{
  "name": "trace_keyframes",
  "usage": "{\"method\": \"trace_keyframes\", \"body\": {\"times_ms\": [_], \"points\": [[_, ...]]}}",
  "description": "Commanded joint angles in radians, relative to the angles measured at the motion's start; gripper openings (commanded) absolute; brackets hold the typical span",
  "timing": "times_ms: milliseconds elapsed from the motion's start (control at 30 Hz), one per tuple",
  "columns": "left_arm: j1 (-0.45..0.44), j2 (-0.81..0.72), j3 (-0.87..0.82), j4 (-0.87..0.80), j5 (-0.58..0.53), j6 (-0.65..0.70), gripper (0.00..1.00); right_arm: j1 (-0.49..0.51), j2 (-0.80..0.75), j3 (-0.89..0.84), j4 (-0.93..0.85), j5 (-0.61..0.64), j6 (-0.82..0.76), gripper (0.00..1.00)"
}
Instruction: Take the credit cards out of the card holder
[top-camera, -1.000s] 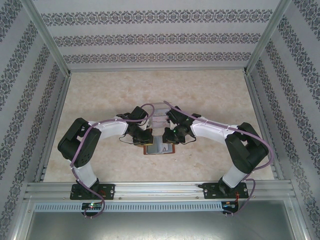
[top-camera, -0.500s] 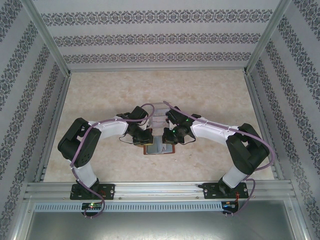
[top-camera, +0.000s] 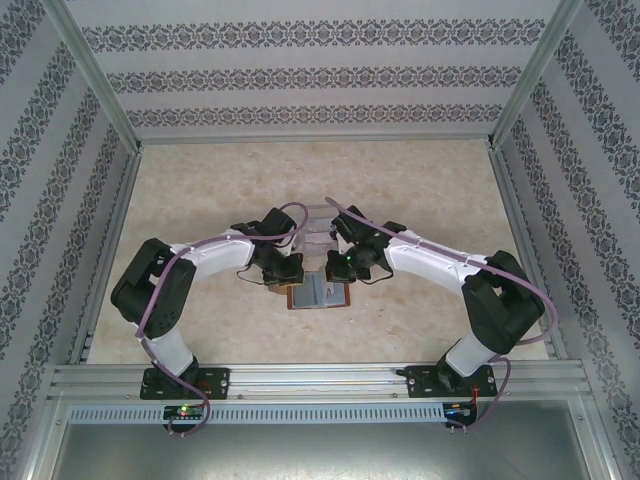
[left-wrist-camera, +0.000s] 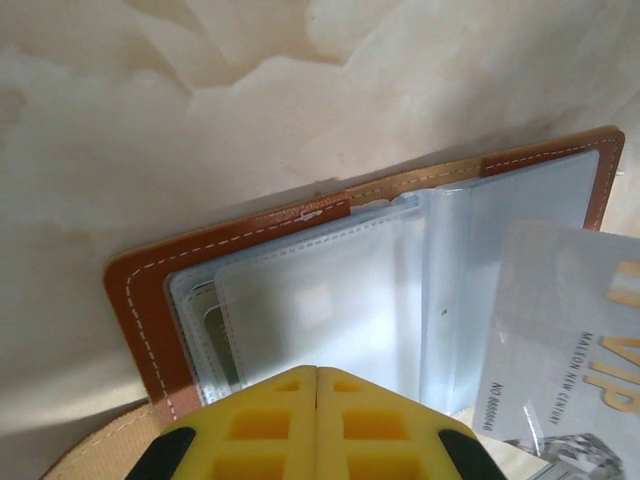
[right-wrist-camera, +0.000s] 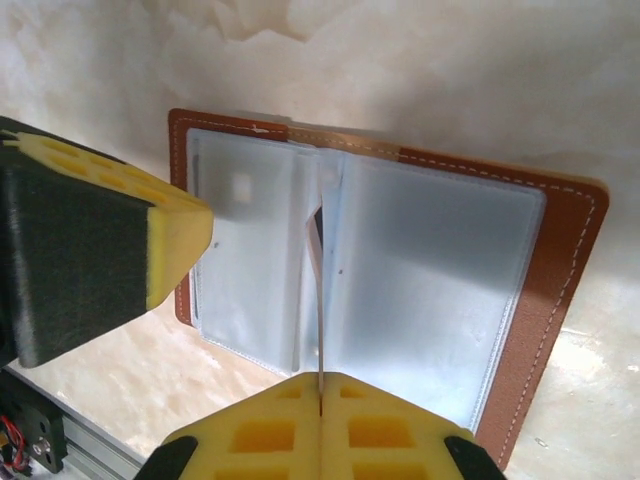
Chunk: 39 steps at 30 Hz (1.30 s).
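Card holder (top-camera: 318, 294) lies open, flat on the table (top-camera: 200, 200), near the middle, between both arms. Clear sleeves (right-wrist-camera: 430, 270) face up. A whitish VIP card (left-wrist-camera: 570, 340) stands up by the middle sleeves, pinched edge-on in my right gripper (right-wrist-camera: 320, 385). My left gripper (left-wrist-camera: 318, 378) has its pads pressed together over the other page; I can't tell if they pinch a sleeve.

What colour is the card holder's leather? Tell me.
The card holder is reddish-brown with pale stitching; best in right wrist view.
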<state>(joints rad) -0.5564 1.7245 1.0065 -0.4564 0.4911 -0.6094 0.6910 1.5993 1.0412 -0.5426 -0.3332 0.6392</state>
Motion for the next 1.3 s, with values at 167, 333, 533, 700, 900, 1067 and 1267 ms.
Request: {"method": "trace_keyframes", "body": {"times_ms": [167,333,533,700,900,1067,1267], "points": [[0.042,-0.085,-0.027,-0.027,-0.038,0.027,0.03,-0.037,-0.050,0.080,-0.099,0.015,-0.272,0.00],[0.066,-0.104,-0.056,-0.015,-0.036,0.034,0.03,-0.077,-0.017,0.141,-0.168,0.006,-0.491,0.00],[0.087,-0.119,-0.080,-0.002,-0.033,0.045,0.05,-0.101,0.052,0.230,-0.258,0.044,-0.853,0.00],[0.108,-0.141,-0.115,0.041,-0.007,0.033,0.09,-0.121,0.092,0.291,-0.308,0.078,-1.175,0.00],[0.124,-0.158,-0.134,0.041,-0.009,0.035,0.12,-0.134,0.158,0.407,-0.383,0.086,-1.443,0.00],[0.131,-0.161,-0.145,0.035,-0.017,0.033,0.13,-0.143,0.259,0.573,-0.493,0.118,-1.569,0.00],[0.134,-0.181,-0.157,0.026,-0.035,0.019,0.14,-0.153,0.408,0.825,-0.640,0.138,-1.650,0.00]]}}
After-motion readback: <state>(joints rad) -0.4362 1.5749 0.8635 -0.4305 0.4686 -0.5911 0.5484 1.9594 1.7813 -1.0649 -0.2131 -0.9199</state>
